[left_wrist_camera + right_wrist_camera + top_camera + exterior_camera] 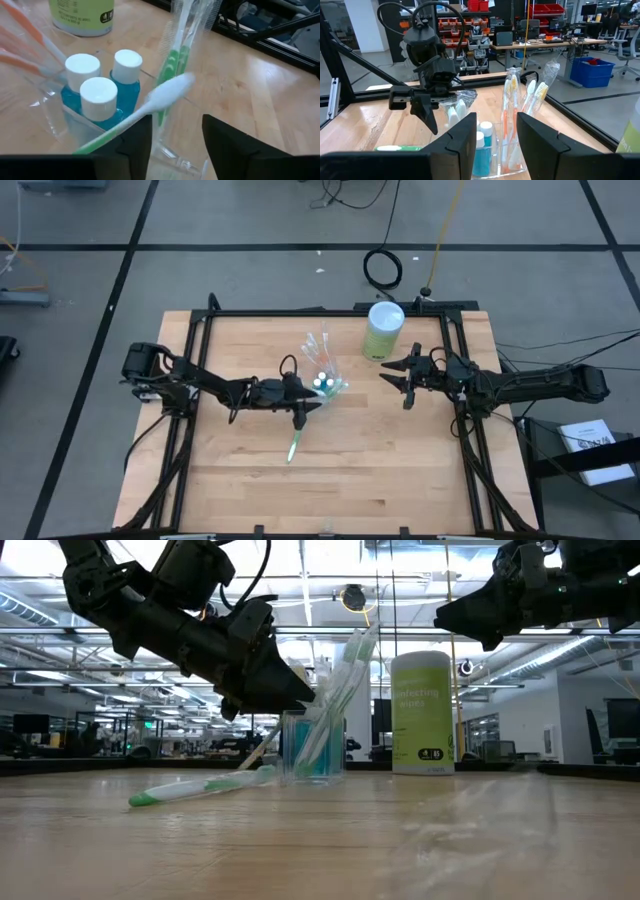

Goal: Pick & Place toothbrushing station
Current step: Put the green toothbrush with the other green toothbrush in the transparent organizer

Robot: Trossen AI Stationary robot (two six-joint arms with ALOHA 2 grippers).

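Dark fingers of the left gripper [300,416] stand parted and empty just beside the clear cup [312,752], which holds toothbrushes [340,690] and white-capped tubes [97,92]. One green-white toothbrush [200,787] lies on the table [400,470] near the cup. Beyond, the right gripper [402,385] hovers open, holding nothing, near a lime-green canister [382,332].

A light wooden table [240,470] in a black frame carries everything. Near its centre stands a clear cup [325,383] of wrapped toothbrushes and white-capped blue tubes, with the lime-green canister [383,332] at its one o'clock. A loose green-white toothbrush [295,443] lies flat at the cup's seven o'clock.
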